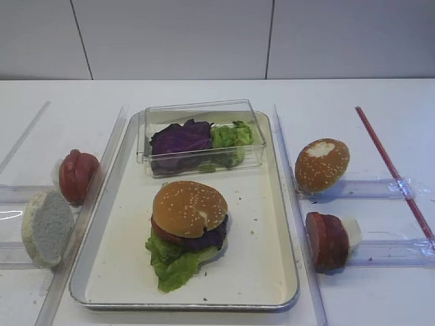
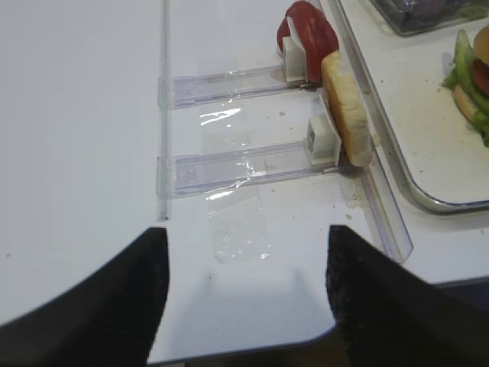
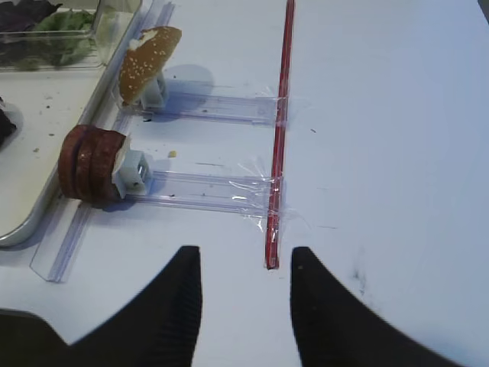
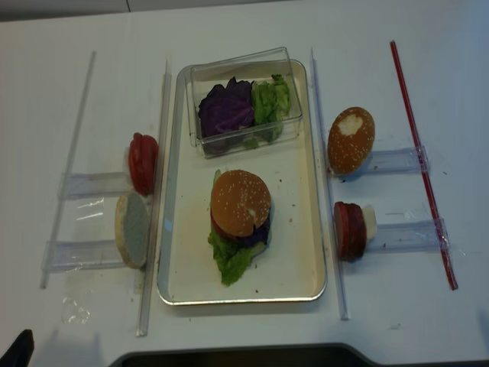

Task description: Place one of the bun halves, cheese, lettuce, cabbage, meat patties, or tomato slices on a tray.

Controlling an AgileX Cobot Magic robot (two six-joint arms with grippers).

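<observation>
The golden sesame bun half [image 1: 189, 207] tops a stack on the tray [image 1: 258, 272], over tomato, purple cabbage and lettuce [image 1: 173, 266]. More cabbage [image 1: 180, 139] and lettuce [image 1: 231, 136] lie in the clear box. Tomato slices [image 1: 77, 176] and a pale bun half [image 1: 46, 226] stand left of the tray. Meat patties [image 1: 327, 241] and a darker bun [image 1: 321, 164] stand to its right. No cheese is in view. My right gripper [image 3: 246, 252] is open and empty over bare table, near the patties [image 3: 90, 164]. My left gripper [image 2: 248, 229] hangs open and empty at the table's front edge.
A clear plastic box [image 1: 197, 109] sits at the tray's back. Narrow clear holders [image 3: 206, 191] carry the food on both sides. A red strip [image 3: 279, 138] runs along the right, ending just ahead of my right fingers. Clear rails [image 2: 382, 222] flank the tray.
</observation>
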